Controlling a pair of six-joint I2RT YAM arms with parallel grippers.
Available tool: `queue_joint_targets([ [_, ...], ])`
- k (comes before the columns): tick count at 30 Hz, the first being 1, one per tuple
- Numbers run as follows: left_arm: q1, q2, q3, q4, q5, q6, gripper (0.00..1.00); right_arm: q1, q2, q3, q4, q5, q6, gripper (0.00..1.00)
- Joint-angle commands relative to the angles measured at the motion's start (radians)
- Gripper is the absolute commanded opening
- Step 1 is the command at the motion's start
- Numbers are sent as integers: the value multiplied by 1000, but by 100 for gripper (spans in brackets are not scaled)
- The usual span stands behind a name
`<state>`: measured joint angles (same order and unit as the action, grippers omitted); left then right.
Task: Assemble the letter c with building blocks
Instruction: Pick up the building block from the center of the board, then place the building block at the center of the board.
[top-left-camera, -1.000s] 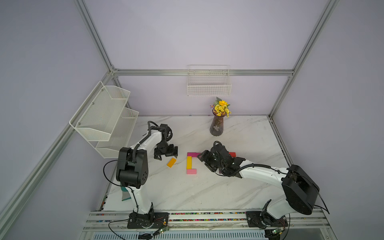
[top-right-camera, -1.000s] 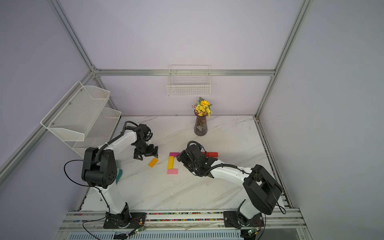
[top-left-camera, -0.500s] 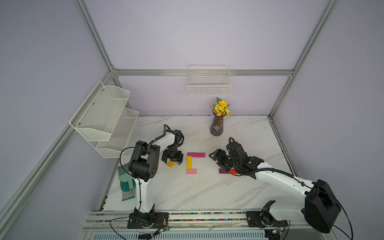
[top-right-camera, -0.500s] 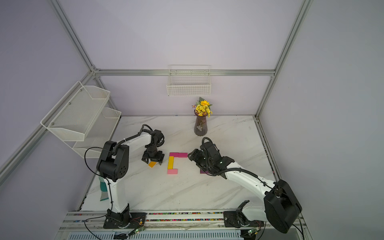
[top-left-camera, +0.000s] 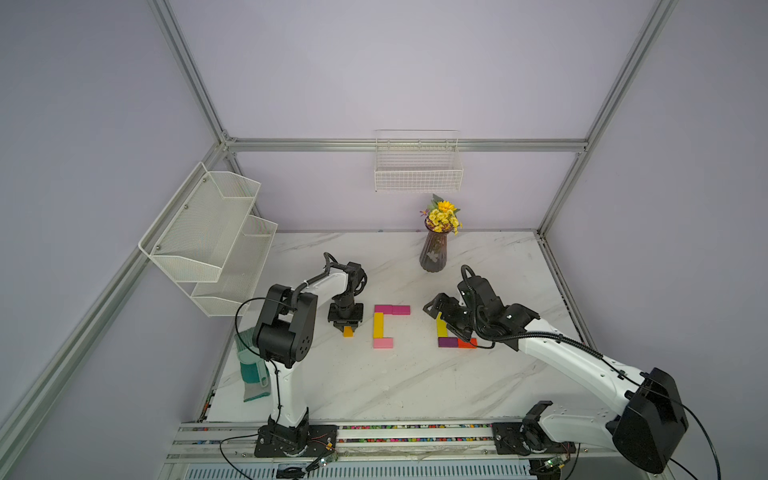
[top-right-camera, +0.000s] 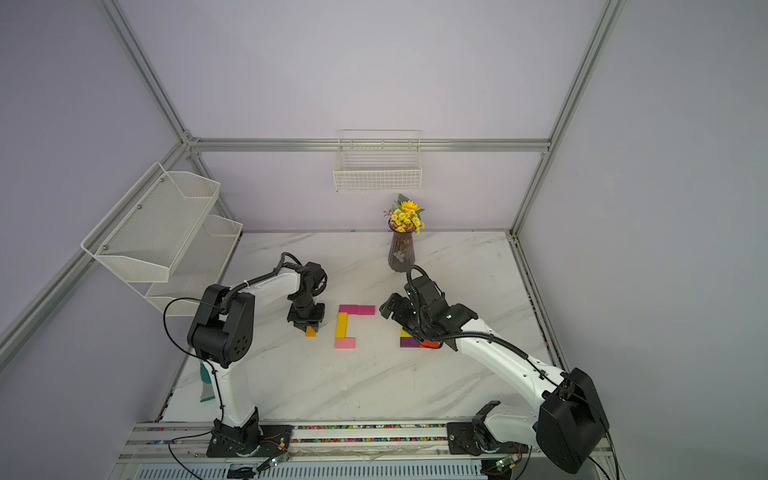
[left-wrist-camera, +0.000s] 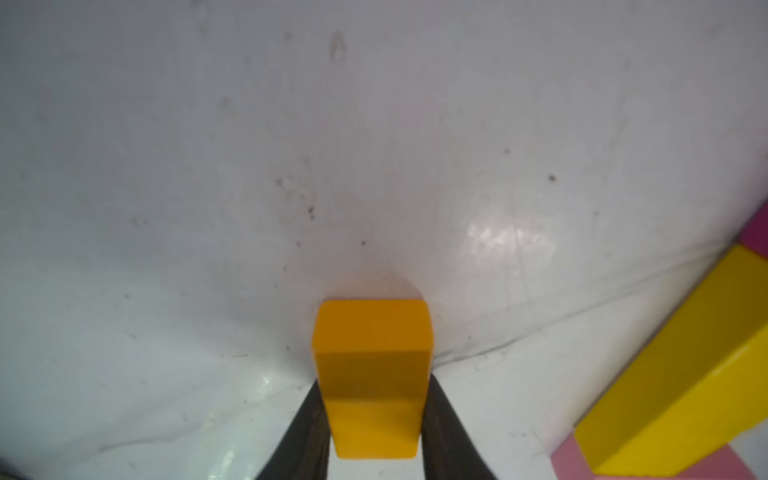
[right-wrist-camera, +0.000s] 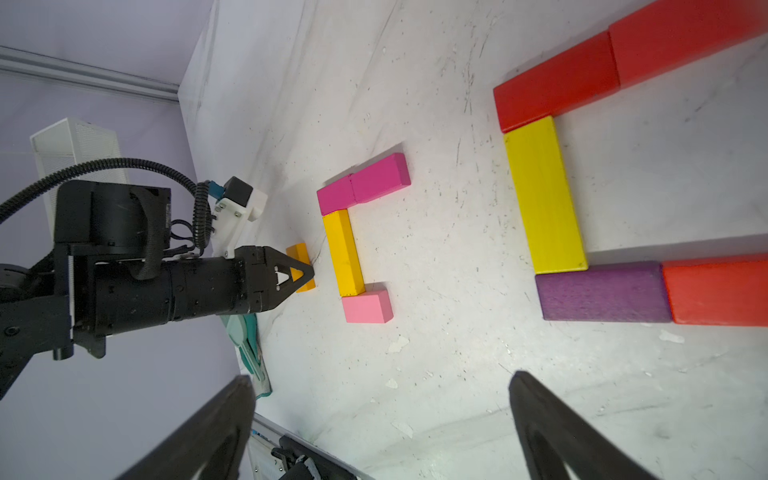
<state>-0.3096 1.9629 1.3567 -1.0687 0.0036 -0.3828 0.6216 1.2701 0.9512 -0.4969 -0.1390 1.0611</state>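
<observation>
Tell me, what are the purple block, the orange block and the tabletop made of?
Purple block: probably wood, matte stain; fine grain streaks show through the colour.
Orange block: likely painted wood, though plastic is possible; smooth, even coat, rounded edges.
Tabletop: marble-look, glossy; grey veins and glare, but creases in the left wrist view suggest a printed film rather than stone.

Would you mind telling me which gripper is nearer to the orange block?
Left. The left gripper is shut on the orange block; the right gripper stands open well away, beyond the light pink block.
</observation>
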Motion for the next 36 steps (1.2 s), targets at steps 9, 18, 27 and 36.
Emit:
queue_joint_targets([
  [9, -8, -118, 41, -49, -24, 2, 0, -7, -47, -4, -141, 36, -58, 97],
  [18, -228, -153, 285, -154, -18, -18, 0, -8, -203, -137, -144, 47, 8, 97],
  [27, -454, 17, 464, -165, -8, -66, 0, -9, -382, -236, -166, 79, 71, 97],
  [36, -561, 198, 599, -167, 7, -79, 0, -10, -532, -306, -218, 119, 113, 97],
])
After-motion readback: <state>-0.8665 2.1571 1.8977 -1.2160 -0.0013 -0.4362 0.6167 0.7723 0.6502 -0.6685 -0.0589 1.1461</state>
